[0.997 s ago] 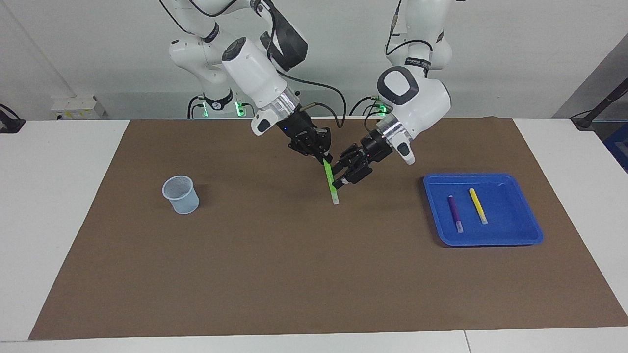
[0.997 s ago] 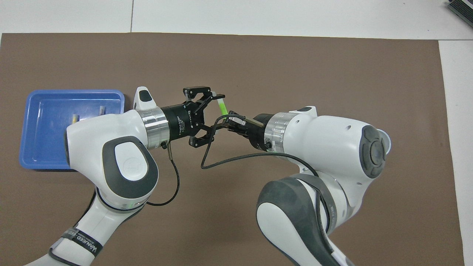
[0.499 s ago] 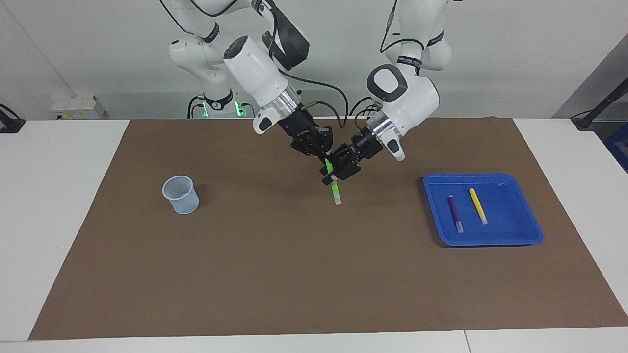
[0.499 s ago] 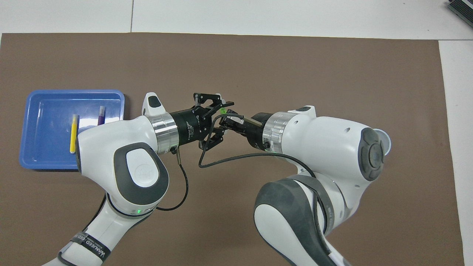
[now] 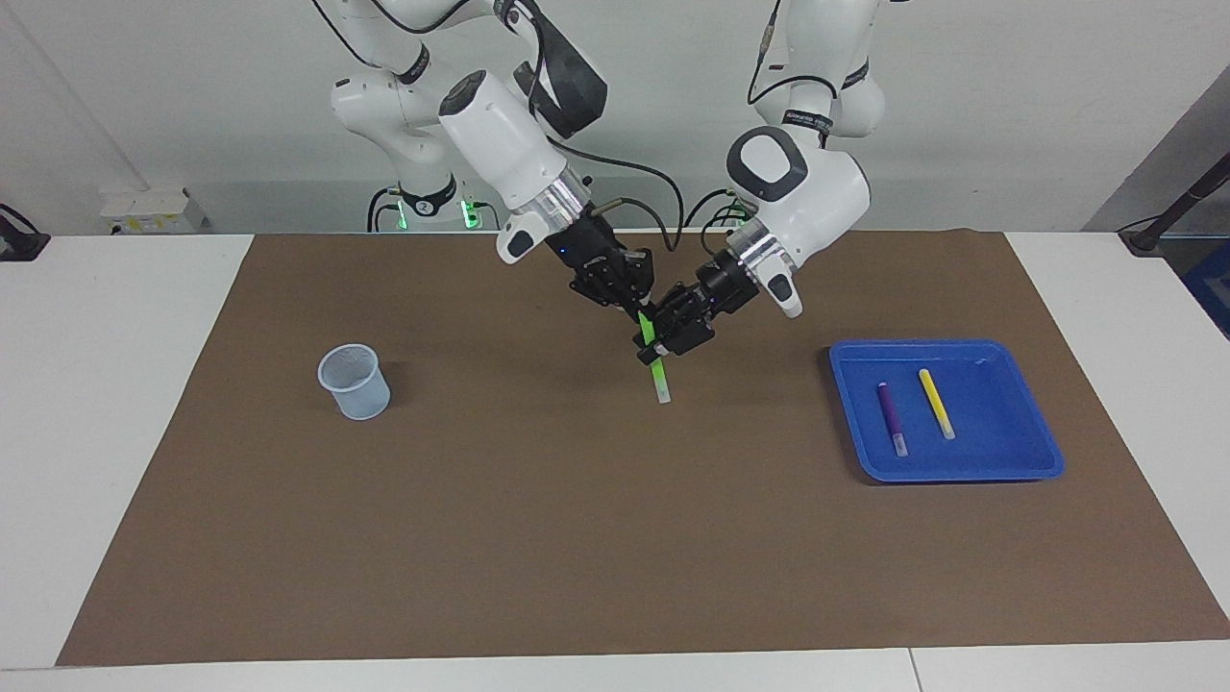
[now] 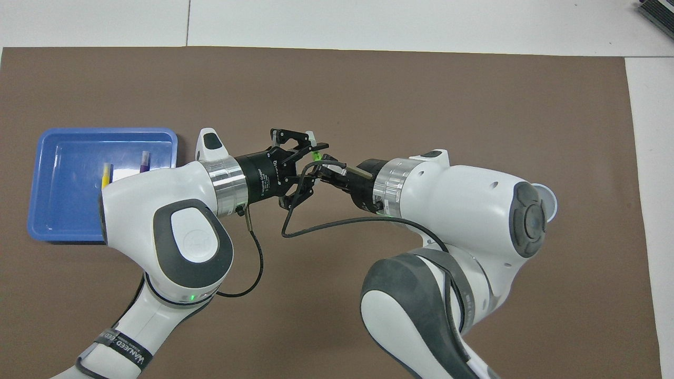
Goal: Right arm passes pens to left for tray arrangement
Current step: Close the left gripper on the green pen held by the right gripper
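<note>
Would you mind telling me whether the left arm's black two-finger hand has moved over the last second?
Yes. The left hand closed in on the green pen, away from the blue tray.

A white table (image 5: 115,404) (under a brown mat (image 5: 577,538)) stands against a pale wall (image 5: 1009,106).

Pale blue cup (image 5: 355,382) stands on brown mat (image 5: 538,538).

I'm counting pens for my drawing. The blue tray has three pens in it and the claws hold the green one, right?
Not quite. The facing view shows only two pens in the blue tray: the purple pen and the yellow pen. The green pen is up between the claws.
</note>
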### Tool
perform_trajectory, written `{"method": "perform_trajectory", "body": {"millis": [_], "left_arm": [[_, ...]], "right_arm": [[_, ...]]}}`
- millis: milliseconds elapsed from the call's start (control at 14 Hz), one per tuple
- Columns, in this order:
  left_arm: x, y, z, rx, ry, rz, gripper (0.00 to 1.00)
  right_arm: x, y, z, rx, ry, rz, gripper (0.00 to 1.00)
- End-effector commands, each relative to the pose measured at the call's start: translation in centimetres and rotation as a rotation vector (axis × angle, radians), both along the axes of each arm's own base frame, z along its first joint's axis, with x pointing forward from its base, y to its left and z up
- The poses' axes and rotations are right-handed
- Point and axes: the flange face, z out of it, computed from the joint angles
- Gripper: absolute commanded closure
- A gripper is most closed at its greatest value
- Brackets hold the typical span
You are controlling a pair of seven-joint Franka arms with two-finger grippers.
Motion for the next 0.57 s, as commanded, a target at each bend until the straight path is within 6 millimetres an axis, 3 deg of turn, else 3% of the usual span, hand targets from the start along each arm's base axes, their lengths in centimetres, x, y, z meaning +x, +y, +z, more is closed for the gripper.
{"method": "perform_trajectory", "body": {"millis": [0, 499], "left_arm": [[-0.34, 0.27, 0.61, 0.0, -0.008, -0.026, 1.0], [-0.67, -0.25, 0.89, 0.028, -0.039, -0.091, 1.0]], "right_arm": [[0.39, 0.32, 0.15, 0.03, 0.005, -0.023, 1.0], [0.4, 0.31, 0.16, 0.03, 0.002, -0.023, 1.0]]}}
